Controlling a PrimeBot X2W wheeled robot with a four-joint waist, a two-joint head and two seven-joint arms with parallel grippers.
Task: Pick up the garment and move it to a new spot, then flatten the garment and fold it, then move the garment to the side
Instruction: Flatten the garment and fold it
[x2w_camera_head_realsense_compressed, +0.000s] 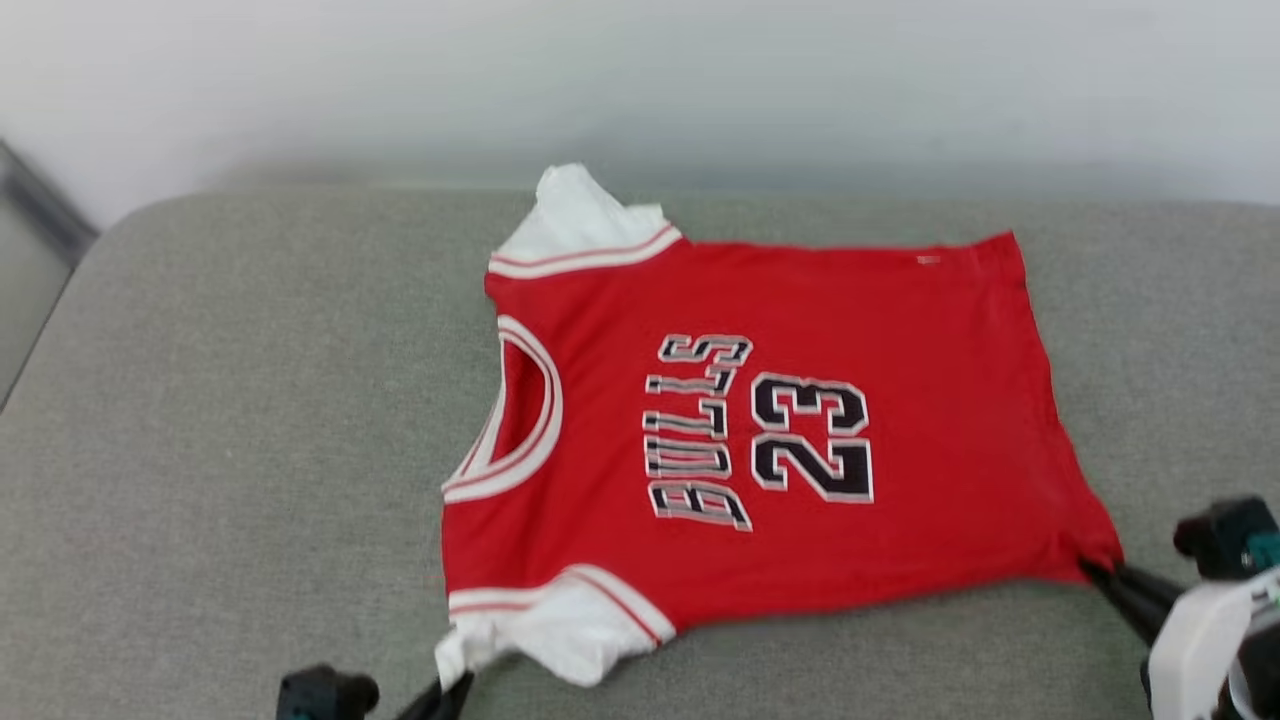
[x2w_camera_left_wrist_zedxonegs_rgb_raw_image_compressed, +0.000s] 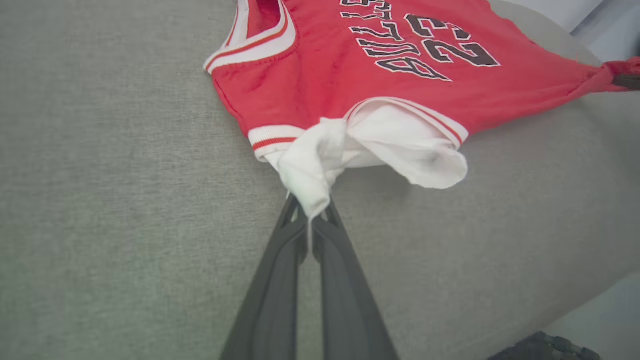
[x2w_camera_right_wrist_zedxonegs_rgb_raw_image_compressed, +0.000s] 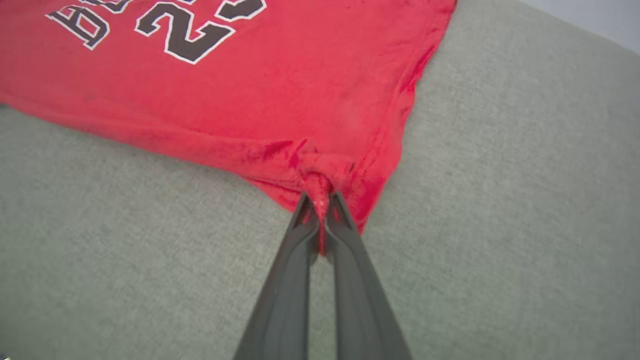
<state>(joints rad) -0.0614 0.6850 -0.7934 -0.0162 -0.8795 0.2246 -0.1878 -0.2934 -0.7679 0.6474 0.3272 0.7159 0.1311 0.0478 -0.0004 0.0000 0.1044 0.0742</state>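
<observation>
The left gripper (x2w_camera_left_wrist_zedxonegs_rgb_raw_image_compressed: 311, 214) has its jaws pinched together on a bunched twist of white cloth from the near sleeve (x2w_camera_left_wrist_zedxonegs_rgb_raw_image_compressed: 400, 150). The fabric is squeezed between the two dark fingers (x2w_camera_left_wrist_zedxonegs_rgb_raw_image_compressed: 272, 300) right at their tips. The right gripper (x2w_camera_right_wrist_zedxonegs_rgb_raw_image_compressed: 320, 212) likewise has its jaws closed tight, on the near hem corner (x2w_camera_right_wrist_zedxonegs_rgb_raw_image_compressed: 318, 172) of the red body, which gathers into a small knot where the tips bite.

Out from these two grips, the garment (x2w_camera_head_realsense_compressed: 800, 420) lies spread front up on the grey upholstered cushion (x2w_camera_head_realsense_compressed: 230, 420). Its near edge runs in a fairly straight line between the grippers. In the head view the neckline (x2w_camera_head_realsense_compressed: 550, 410) faces left and the hem faces right, so the dark, white-outlined "BULLS" and "23" (x2w_camera_head_realsense_compressed: 810, 435) read sideways. The far sleeve (x2w_camera_head_realsense_compressed: 575, 215), white with red-and-white striped trim, sits crumpled at the shirt's far left corner, near the cushion's back edge. The jersey lies over the middle and right of the cushion. In that view the left gripper is at the bottom edge and the right gripper at the lower right. A pale wall (x2w_camera_head_realsense_compressed: 640, 80) stands behind the cushion.
</observation>
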